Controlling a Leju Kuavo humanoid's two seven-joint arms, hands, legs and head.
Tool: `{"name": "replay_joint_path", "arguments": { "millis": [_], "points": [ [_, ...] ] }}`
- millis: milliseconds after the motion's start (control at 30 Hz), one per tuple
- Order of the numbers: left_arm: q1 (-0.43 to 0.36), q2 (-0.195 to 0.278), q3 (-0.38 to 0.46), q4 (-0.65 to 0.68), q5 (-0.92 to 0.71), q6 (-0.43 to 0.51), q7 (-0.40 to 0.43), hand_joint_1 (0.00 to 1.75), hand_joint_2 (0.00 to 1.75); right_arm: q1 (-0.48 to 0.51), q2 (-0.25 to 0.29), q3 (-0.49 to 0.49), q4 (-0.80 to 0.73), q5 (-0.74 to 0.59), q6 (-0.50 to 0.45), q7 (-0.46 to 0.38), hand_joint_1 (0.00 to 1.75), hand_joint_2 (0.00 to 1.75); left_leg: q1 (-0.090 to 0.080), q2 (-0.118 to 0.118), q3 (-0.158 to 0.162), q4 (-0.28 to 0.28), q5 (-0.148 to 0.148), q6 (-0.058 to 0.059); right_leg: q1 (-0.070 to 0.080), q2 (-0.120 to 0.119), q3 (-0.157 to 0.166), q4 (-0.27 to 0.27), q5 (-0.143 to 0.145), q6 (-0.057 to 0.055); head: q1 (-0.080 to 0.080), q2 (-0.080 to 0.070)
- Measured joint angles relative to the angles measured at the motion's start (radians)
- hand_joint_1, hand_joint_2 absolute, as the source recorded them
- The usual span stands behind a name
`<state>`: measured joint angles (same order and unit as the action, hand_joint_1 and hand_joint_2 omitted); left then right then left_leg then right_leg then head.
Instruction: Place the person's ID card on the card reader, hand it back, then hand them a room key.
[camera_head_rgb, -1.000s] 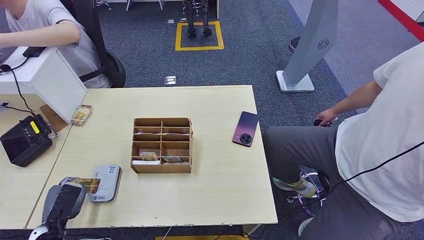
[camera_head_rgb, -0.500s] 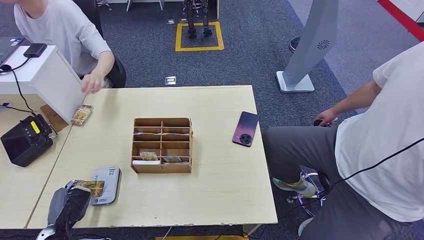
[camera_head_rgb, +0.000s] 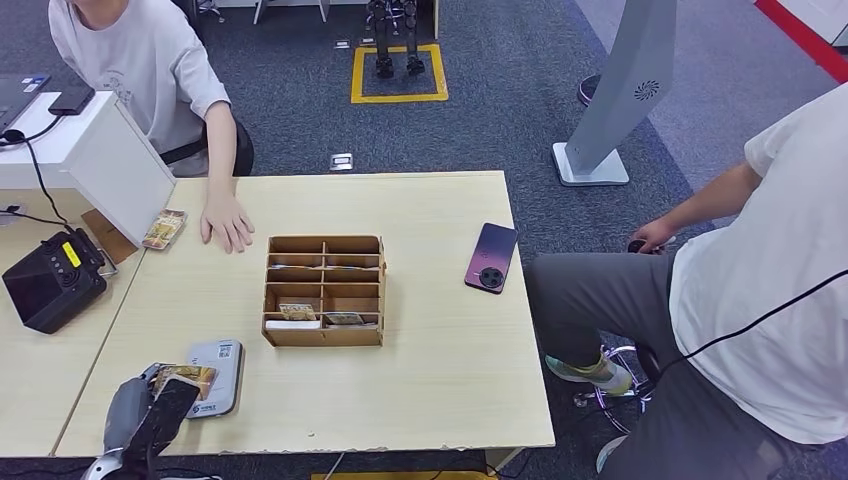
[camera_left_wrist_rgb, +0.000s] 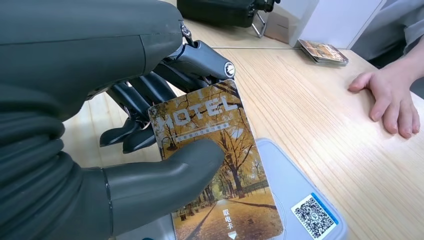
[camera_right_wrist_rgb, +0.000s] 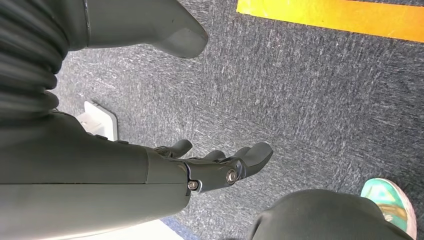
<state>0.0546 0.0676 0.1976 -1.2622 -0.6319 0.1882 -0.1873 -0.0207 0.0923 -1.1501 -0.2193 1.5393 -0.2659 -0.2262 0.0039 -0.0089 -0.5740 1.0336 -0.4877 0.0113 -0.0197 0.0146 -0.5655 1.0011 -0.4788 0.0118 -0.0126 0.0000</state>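
My left hand (camera_head_rgb: 148, 416) is at the table's front left corner. It pinches a card (camera_head_rgb: 183, 378) printed with autumn trees and the word HOTEL between thumb and fingers. In the left wrist view the card (camera_left_wrist_rgb: 216, 165) lies over the near end of the grey-white card reader (camera_left_wrist_rgb: 312, 212), whose QR label shows beside it. The card reader (camera_head_rgb: 222, 362) rests flat on the table. A person's hand (camera_head_rgb: 228, 222) lies palm down on the far left of the table. My right hand (camera_right_wrist_rgb: 220, 167) hangs over the carpet, fingers apart, holding nothing.
A wooden compartment box (camera_head_rgb: 324, 290) with cards in it stands mid-table. A small stack of cards (camera_head_rgb: 163, 229) lies near the person's hand. A phone (camera_head_rgb: 491, 257) lies at the right edge. A black device (camera_head_rgb: 50, 282) sits on the left desk. Another person (camera_head_rgb: 760, 300) sits to the right.
The person at the far left has reached out and laid a hand on the table. My left hand has drawn slightly back toward the front edge, still holding the card over the reader.
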Motion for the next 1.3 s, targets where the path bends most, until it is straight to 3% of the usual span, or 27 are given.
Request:
{"name": "replay_joint_path", "arguments": {
  "millis": [933,1033,1133,1200,1300],
  "points": [
    [-0.009,-0.007,0.0,0.026,0.013,0.006,-0.015,1.75,1.75,-0.001,0.0,0.0,0.0,0.0,0.0,0.002,0.0,1.75,0.0,-0.001,0.003,0.0,0.0,0.0,0.0,-0.002,0.003,0.0,0.0,0.0,0.0,0.0],
    [-0.01,-0.014,0.0,0.011,0.11,-0.018,-0.071,1.75,1.75,-0.001,0.0,0.001,0.0,0.0,-0.001,0.0,0.0,1.75,0.0,-0.002,0.003,0.0,0.0,0.0,0.0,-0.002,0.003,0.0,0.0,0.0,0.0,0.0],
    [-0.031,-0.019,0.0,-0.055,0.316,-0.031,-0.146,1.75,1.75,-0.002,0.0,0.004,0.0,0.0,-0.004,-0.012,0.0,1.75,0.0,-0.002,0.001,0.0,0.002,0.0,0.0,-0.002,-0.001,0.0,0.001,0.0,0.0,0.0],
    [-0.094,-0.01,0.0,-0.113,0.452,-0.007,-0.171,1.75,1.75,-0.003,0.0,0.012,0.0,0.0,-0.006,-0.014,0.0,1.75,0.001,-0.006,-0.003,0.001,0.005,0.001,0.001,-0.005,-0.003,0.0,0.003,0.001,0.0,0.0],
    [-0.206,0.021,0.0,-0.179,0.513,0.019,-0.138,1.75,1.75,-0.01,0.0,0.024,0.0,0.0,-0.009,-0.012,0.0,1.75,0.001,-0.008,-0.005,0.0,0.007,0.001,0.001,-0.008,-0.003,0.0,0.004,0.001,0.0,0.0]
  ]
}}
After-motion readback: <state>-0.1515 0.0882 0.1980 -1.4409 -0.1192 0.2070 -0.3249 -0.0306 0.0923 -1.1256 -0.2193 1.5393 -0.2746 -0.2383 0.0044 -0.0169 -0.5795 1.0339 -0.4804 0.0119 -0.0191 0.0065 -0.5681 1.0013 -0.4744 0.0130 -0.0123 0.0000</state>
